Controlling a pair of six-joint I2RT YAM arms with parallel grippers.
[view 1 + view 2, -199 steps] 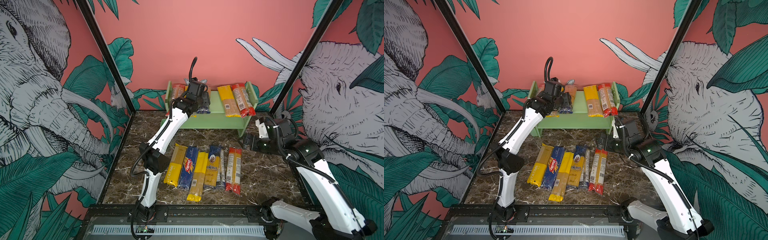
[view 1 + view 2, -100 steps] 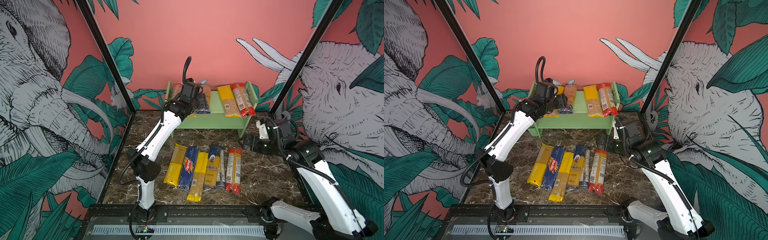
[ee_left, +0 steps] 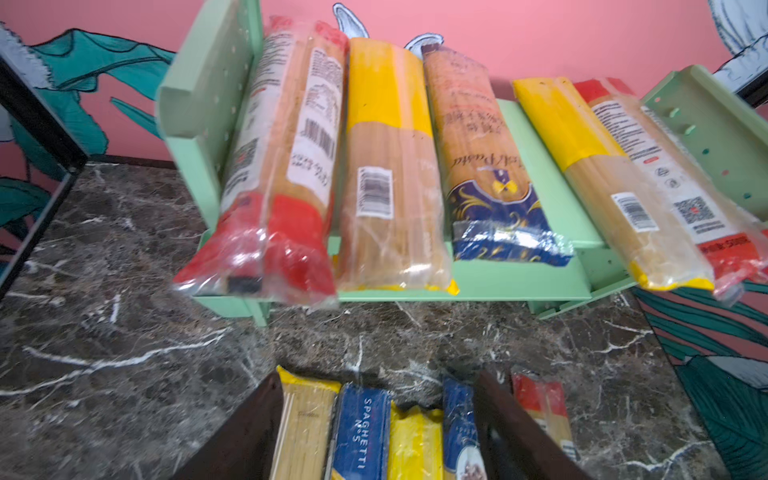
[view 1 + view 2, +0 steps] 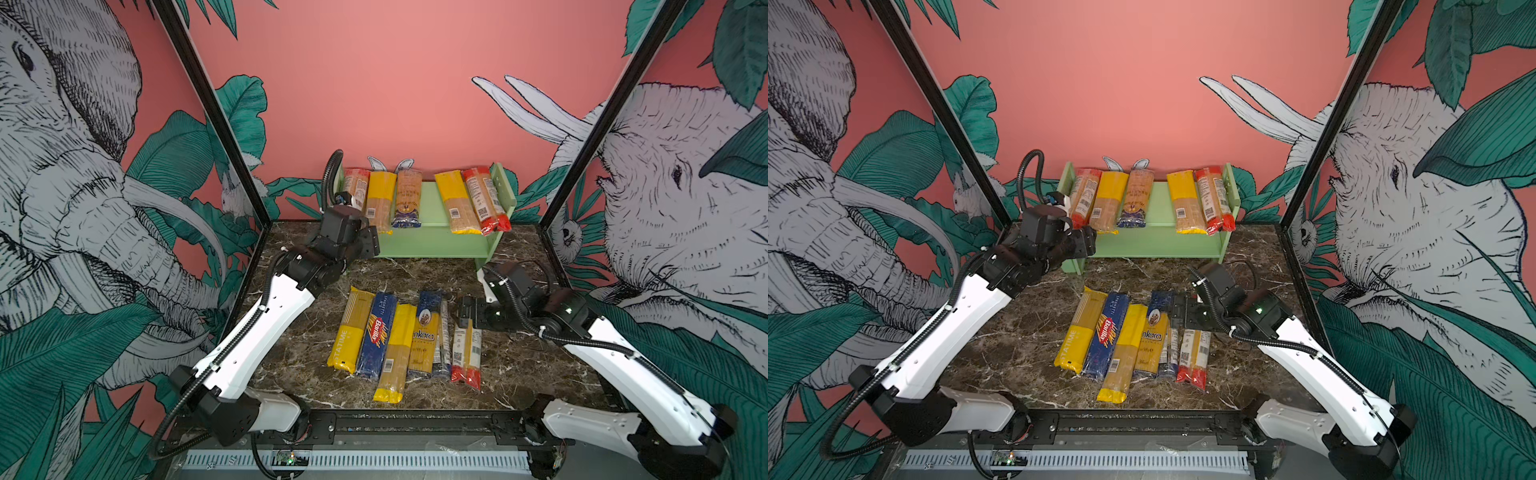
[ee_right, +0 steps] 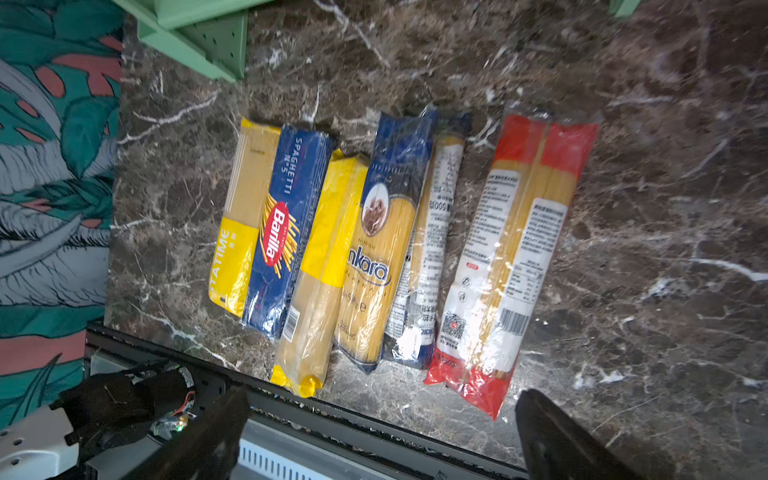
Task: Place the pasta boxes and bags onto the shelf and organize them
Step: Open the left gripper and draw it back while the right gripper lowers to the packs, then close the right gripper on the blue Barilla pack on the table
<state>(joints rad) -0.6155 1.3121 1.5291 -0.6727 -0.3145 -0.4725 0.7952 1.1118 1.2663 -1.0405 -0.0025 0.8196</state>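
Left gripper (image 3: 378, 376), jaws parted and empty, hangs at the shelf's (image 4: 436, 245) eight o'clock corner. Right gripper (image 5: 384, 395), released wide, hovers over the red-ended packet's (image 4: 466, 361) twelve o'clock end.

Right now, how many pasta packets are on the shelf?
5, on the shelf's top board: left group, red-ended packet, yellow packet, blue-ended packet; right group, second yellow packet, second red-ended packet. Lower board is partly hidden.
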